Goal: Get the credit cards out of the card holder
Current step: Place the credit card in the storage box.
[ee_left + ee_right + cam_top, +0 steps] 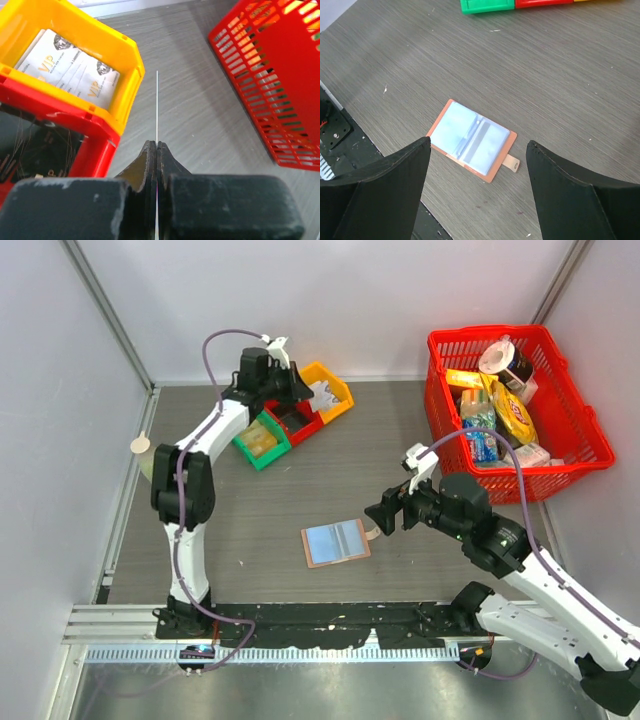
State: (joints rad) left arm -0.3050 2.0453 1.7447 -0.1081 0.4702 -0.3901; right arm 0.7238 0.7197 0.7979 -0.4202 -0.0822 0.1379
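Observation:
The card holder [336, 542] lies open and flat on the table, tan-pink with pale blue sleeves and its snap tab to the right. In the right wrist view the card holder [470, 140] shows a dark stripe under one sleeve. My right gripper [477, 150] is open and hovers beside the holder, also seen from the top [385, 518]. My left gripper [157, 145] is shut on a thin white credit card [157, 100], seen edge-on, just right of the yellow bin [125, 95]. Other credit cards [70, 70] lie in that bin. The left gripper also shows in the top view [303, 390].
A red bin [75, 145] and a green bin [262, 445] stand next to the yellow one at the back left. A red basket [590, 440] full of groceries stands at the back right, also in the left wrist view [280, 75].

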